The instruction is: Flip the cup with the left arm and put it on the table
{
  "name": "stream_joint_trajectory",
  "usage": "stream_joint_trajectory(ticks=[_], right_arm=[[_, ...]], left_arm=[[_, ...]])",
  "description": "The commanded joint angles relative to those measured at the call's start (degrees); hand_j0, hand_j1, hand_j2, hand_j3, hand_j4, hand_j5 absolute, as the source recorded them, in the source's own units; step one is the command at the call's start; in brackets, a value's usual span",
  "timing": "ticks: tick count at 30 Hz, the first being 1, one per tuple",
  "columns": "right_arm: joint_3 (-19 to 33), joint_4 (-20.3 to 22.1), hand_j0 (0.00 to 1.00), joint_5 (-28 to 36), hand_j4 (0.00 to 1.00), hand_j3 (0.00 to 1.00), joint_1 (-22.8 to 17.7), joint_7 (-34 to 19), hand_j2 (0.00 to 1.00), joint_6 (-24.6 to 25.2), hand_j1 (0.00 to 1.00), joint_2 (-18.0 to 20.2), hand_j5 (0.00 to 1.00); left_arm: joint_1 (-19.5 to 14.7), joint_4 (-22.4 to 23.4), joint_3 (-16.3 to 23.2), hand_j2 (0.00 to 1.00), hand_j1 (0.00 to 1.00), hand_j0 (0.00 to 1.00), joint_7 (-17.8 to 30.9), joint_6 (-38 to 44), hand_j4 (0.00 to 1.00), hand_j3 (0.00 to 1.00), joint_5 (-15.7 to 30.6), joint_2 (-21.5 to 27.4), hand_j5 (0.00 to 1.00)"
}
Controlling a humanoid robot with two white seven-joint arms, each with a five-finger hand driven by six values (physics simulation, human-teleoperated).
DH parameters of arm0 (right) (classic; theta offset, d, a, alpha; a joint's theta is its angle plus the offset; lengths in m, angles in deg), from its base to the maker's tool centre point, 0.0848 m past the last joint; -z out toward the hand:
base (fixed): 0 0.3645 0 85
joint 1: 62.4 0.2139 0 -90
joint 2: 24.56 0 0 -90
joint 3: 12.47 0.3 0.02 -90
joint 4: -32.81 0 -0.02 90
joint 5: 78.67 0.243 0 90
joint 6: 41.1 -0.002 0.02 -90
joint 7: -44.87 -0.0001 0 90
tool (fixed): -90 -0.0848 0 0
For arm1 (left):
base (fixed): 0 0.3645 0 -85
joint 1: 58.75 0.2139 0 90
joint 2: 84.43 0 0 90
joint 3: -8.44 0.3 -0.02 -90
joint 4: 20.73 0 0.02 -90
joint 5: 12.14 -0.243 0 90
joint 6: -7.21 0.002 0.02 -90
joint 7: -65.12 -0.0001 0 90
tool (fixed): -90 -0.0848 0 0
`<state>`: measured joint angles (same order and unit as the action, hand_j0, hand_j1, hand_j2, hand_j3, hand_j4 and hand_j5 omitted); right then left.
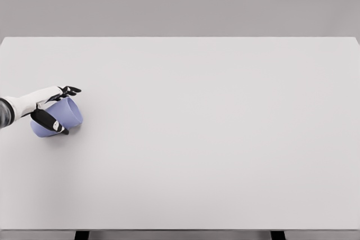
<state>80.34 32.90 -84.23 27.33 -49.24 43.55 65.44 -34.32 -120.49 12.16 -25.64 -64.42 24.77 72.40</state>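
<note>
A pale blue cup (66,115) lies tilted on its side at the left of the white table (214,127). My left hand (58,109) reaches in from the left edge and is open around it: the dark thumb (47,121) crosses the cup's near side and the fingers stretch out past its far side. The cup's lower edge looks close to the tabletop, with a faint shadow beneath. My right arm does not show.
The table's front edge runs along the bottom of the view, with two dark legs (82,235) below it. A plain grey wall stands behind the far edge.
</note>
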Motion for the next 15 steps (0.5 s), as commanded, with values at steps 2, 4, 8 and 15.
stream_joint_trajectory(ticks=[2,4,8,15], right_arm=[[0.00,0.00,1.00,-0.07,1.00,1.00,0.00,-0.02,1.00,0.00,1.00,0.00,1.00],[0.00,0.00,1.00,0.02,1.00,1.00,0.00,-0.02,1.00,0.00,1.00,0.00,1.00],[0.00,0.00,1.00,0.02,1.00,1.00,0.00,-0.02,1.00,0.00,1.00,0.00,1.00],[0.00,0.00,1.00,-0.07,1.00,1.00,0.00,-0.02,1.00,0.00,1.00,0.00,1.00]], left_arm=[[0.27,0.01,-0.12,0.98,0.98,0.98,-0.12,0.61,0.98,0.98,-0.26,-0.39,0.98],[0.27,0.01,-0.12,0.96,0.96,0.96,-0.12,1.32,0.96,0.96,-0.17,-0.47,0.96],[0.62,0.01,-0.12,0.86,0.86,0.86,-0.12,1.32,0.86,0.86,-0.17,-0.47,0.86],[0.70,-0.08,-0.30,0.58,0.58,0.58,-0.03,1.23,0.58,0.58,0.26,-0.56,0.58]])
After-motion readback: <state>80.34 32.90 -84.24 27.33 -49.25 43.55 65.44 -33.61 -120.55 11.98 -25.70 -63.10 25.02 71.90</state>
